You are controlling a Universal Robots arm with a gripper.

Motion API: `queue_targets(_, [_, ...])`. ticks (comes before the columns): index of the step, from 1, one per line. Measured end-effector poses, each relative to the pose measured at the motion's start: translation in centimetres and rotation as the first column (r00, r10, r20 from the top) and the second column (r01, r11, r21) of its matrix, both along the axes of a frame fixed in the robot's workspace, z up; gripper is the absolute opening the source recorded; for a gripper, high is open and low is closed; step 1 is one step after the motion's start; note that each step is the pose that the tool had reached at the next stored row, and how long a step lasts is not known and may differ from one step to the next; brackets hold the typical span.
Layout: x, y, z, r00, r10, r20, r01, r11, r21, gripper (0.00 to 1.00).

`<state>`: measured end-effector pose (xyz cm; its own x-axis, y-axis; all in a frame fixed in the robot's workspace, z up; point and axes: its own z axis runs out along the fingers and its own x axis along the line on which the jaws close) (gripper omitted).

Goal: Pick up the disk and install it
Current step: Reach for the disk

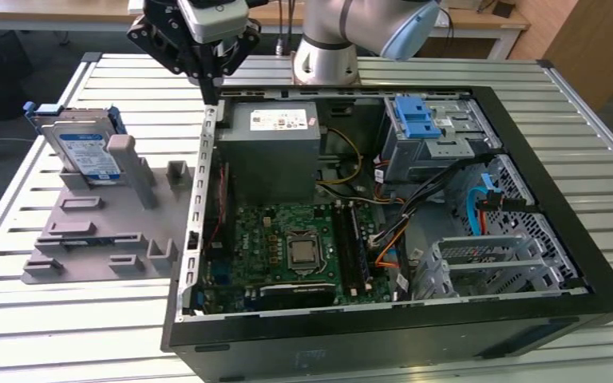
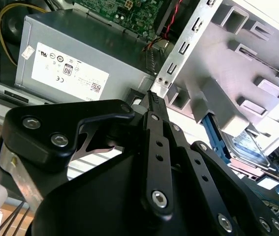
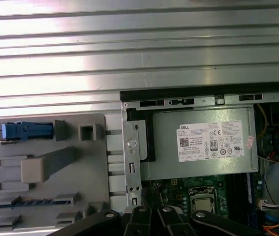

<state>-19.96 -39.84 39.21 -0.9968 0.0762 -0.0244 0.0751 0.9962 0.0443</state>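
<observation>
Over the far corner of the case, on the exterior view's left: gripper [image 1: 213,92] is hanging fingers-down, just beside the power supply [image 1: 274,155].
Gripper state: fingers [image 2: 155,142] are sitting pressed together at the tips and gripping nothing. I cannot tell whether the tips are touching the case wall.
Disk: the disk [image 1: 81,150] is standing on edge in the grey fixture [image 1: 93,235] at the exterior view's left. It is outside the case and well apart from the gripper.
Disk detail: blue rails [image 3: 27,131] are framing it, seen edge-on in the first wrist view.
Case: the black computer case [image 1: 605,297] is lying on its side with the panel off, on the slatted metal table [image 1: 29,327].
Counts: 1 disk, 1 gripper, 1 fixture, 1 case, 1 power supply, 1 green motherboard [image 1: 274,231], 1 processor socket [image 1: 304,252] and 1 bright blue latch bracket [image 1: 417,120].
Labels: the disk is carrying a blue-and-white label [image 1: 85,158]. The power supply is carrying a white sticker [image 3: 212,140] with black print, compliance marks and a code patch.
Writing elsewhere: too small to tell.
</observation>
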Motion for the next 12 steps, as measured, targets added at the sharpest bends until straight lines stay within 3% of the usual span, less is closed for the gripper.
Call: queue_targets(12, [-0.6, 0.01, -0.02, 1.0, 0.0, 0.0, 0.0, 1.0, 0.0, 0.11])
